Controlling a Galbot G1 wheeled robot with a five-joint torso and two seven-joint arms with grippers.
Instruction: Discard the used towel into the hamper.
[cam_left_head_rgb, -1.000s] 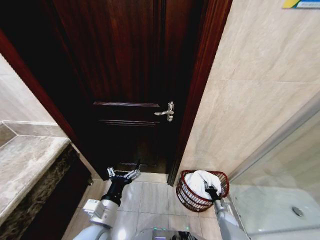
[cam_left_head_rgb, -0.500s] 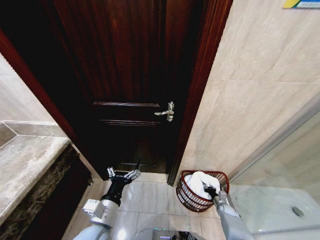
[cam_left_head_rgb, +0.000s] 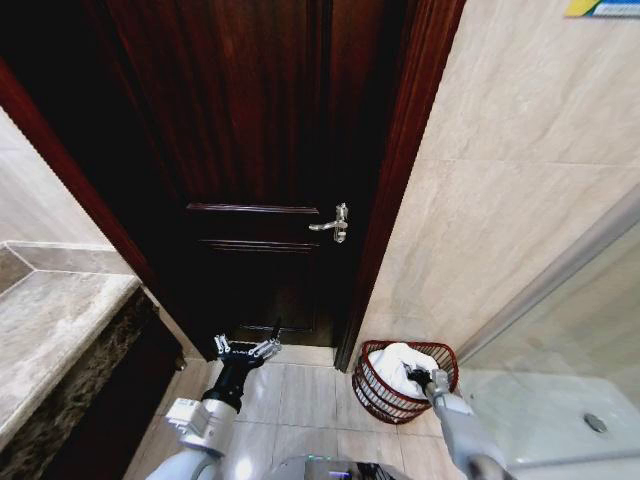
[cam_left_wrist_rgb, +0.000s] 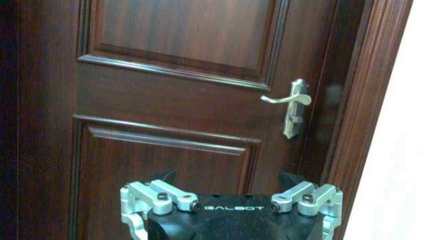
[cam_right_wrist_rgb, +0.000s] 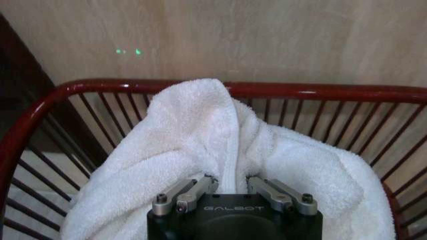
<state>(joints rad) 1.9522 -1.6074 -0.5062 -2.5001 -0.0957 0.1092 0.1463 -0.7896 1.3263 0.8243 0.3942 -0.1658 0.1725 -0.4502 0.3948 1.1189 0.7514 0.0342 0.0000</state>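
Note:
The white towel (cam_left_head_rgb: 398, 362) (cam_right_wrist_rgb: 200, 145) lies bunched in the hamper (cam_left_head_rgb: 378, 398) (cam_right_wrist_rgb: 40, 115), a small round dark-red wire basket on the floor by the tiled wall. A fold of the towel rises above the rim. My right gripper (cam_left_head_rgb: 424, 378) (cam_right_wrist_rgb: 232, 186) is over the hamper's near side, its fingers drawn close together and shut on a fold of the towel. My left gripper (cam_left_head_rgb: 246, 349) (cam_left_wrist_rgb: 227, 179) hangs open and holds nothing, low in front of the dark wooden door, left of the hamper.
The dark wooden door (cam_left_head_rgb: 260, 170) with a metal lever handle (cam_left_head_rgb: 334, 224) (cam_left_wrist_rgb: 291, 100) stands shut straight ahead. A stone counter (cam_left_head_rgb: 50, 330) runs along the left. A glass shower partition (cam_left_head_rgb: 560, 330) lies at the right. Pale floor tiles (cam_left_head_rgb: 300, 395) lie between my arms.
My right gripper has shifted slightly and the towel has settled a little lower in the hamper. The left arm has not moved.

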